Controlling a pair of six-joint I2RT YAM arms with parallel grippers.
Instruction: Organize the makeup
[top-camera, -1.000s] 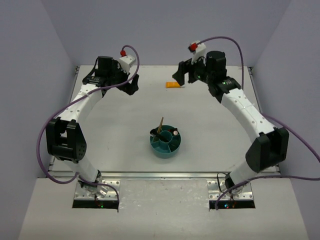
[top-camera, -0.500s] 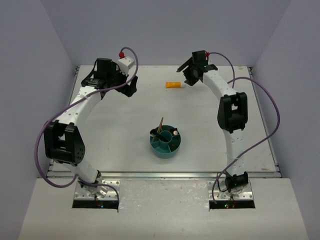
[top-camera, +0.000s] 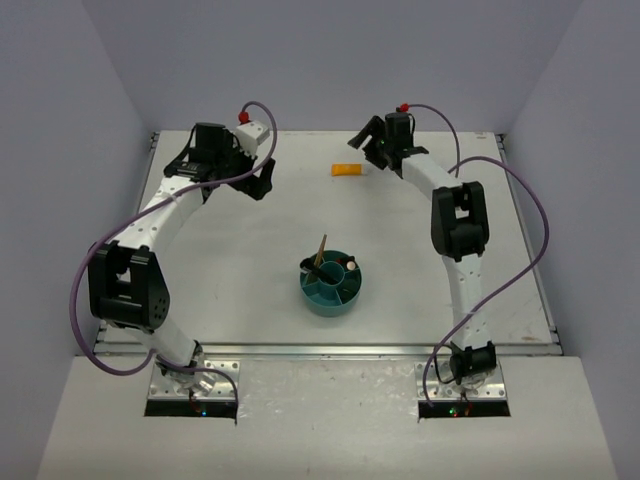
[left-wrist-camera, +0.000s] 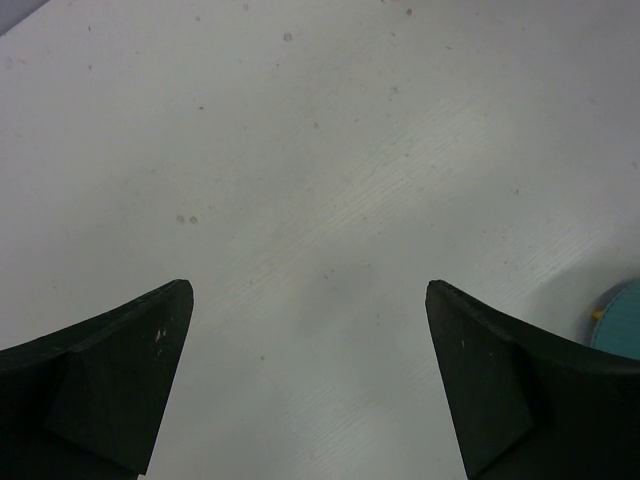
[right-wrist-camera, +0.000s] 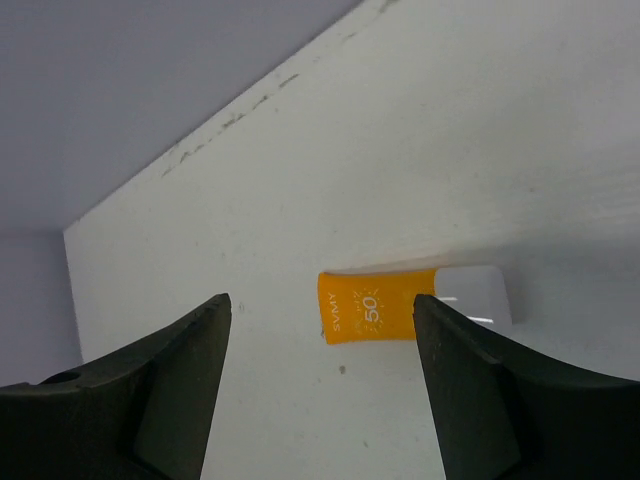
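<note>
An orange-and-white packet (top-camera: 347, 169) lies flat on the table at the far middle. In the right wrist view the packet (right-wrist-camera: 375, 306) lies just beyond my open right gripper (right-wrist-camera: 322, 300), close to its right finger. In the top view the right gripper (top-camera: 373, 138) hovers just right of the packet. A teal divided bowl (top-camera: 330, 297) at the table's front middle holds a tan brush (top-camera: 319, 254) standing tilted, dark items and a small white piece. My left gripper (top-camera: 225, 178) is open and empty at the far left; its wrist view shows bare table between the fingers (left-wrist-camera: 120, 370).
The white table (top-camera: 250, 240) is walled by grey panels at the back and sides. The back wall stands close behind the packet (right-wrist-camera: 150, 90). The bowl's rim (left-wrist-camera: 620, 320) shows at the right edge of the left wrist view. Purple cables loop beside both arms.
</note>
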